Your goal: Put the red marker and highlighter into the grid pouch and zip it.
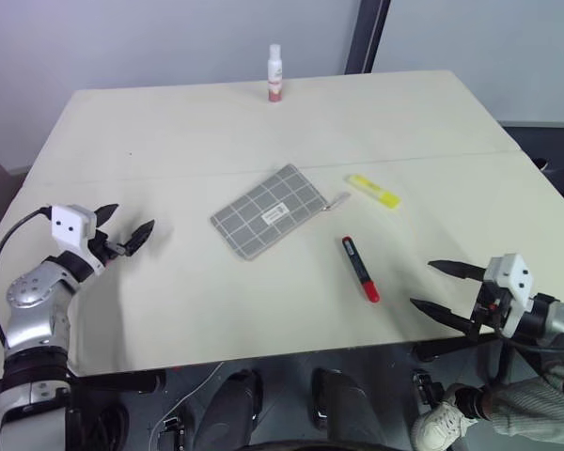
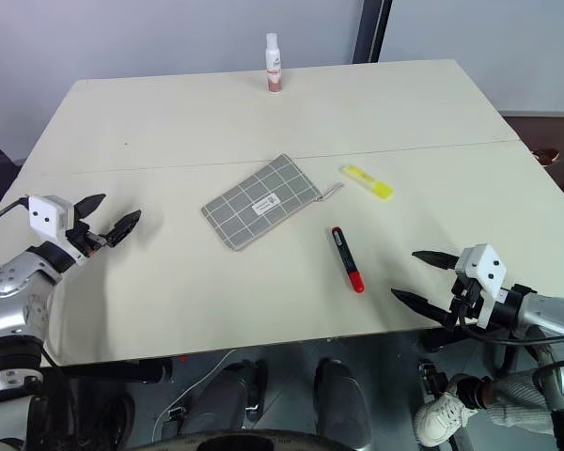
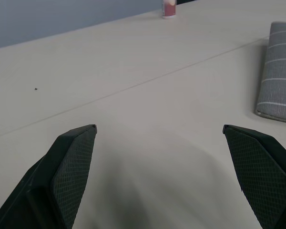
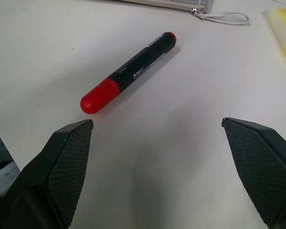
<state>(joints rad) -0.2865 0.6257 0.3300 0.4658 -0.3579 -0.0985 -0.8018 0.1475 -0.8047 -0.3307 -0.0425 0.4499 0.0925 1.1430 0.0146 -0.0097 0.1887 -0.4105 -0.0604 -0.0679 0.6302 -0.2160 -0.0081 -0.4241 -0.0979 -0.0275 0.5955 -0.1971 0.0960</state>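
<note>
From the head views, the grid pouch (image 1: 272,212) lies flat and askew near the middle of the counter (image 1: 169,122), its zipper pull cord trailing toward the highlighter (image 1: 374,191), which lies just beyond that end of the pouch and apart from it. The red marker (image 1: 360,269) lies on the near side of both, closer to the robot's right, well apart from the pouch. All three rest free on the counter, none yet inside the pouch, so the task looks to be at its very start. The left gripper (image 1: 125,237) hovers over the near left part of the counter, its jaws spread wide and empty, well away from the pouch; the right gripper (image 1: 446,287) hangs at the near right edge with jaws likewise released, aimed toward the marker, which suggests the marker is meant to be its first pick. A white bottle (image 1: 274,73) with a red base stands at the far edge, out of the way. In the left wrist view, the jaws gape with only bare counter between them, and one end of the pouch sits off to the side ahead. In the right wrist view, the marker lies just ahead of the open jaws at a slant, red cap nearest, with the highlighter and the pouch's pull cord beyond.
</note>
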